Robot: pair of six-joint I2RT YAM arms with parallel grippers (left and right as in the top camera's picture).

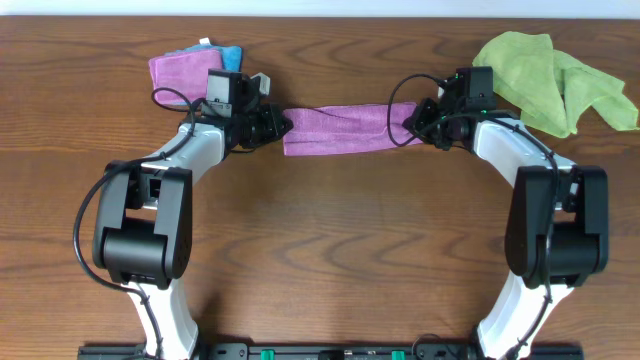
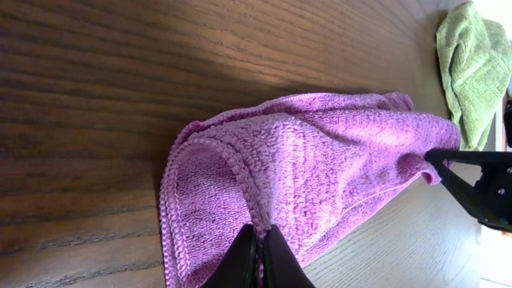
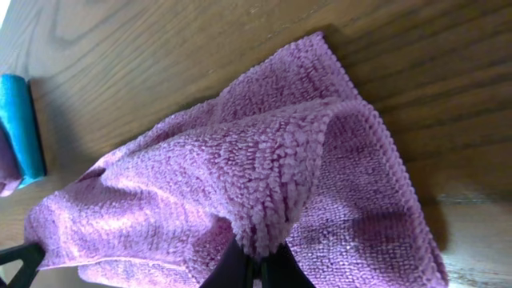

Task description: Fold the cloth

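The purple cloth (image 1: 345, 128) lies stretched as a long narrow band across the far middle of the table. My left gripper (image 1: 283, 127) is shut on its left end, and the left wrist view shows the stitched hem of the cloth (image 2: 320, 176) pinched between the black fingers (image 2: 240, 264). My right gripper (image 1: 408, 124) is shut on the right end. There the right wrist view shows a bunched fold of the cloth (image 3: 264, 184) clamped between the fingers (image 3: 228, 268). The layers near each grip are doubled over.
A lime-green cloth (image 1: 548, 75) lies crumpled at the far right, also seen as the green cloth (image 2: 474, 68). Another purple cloth (image 1: 180, 70) with a blue one (image 1: 228, 55) beside it sits at the far left. Blue cloth edge (image 3: 20, 124) shows in the right wrist view.
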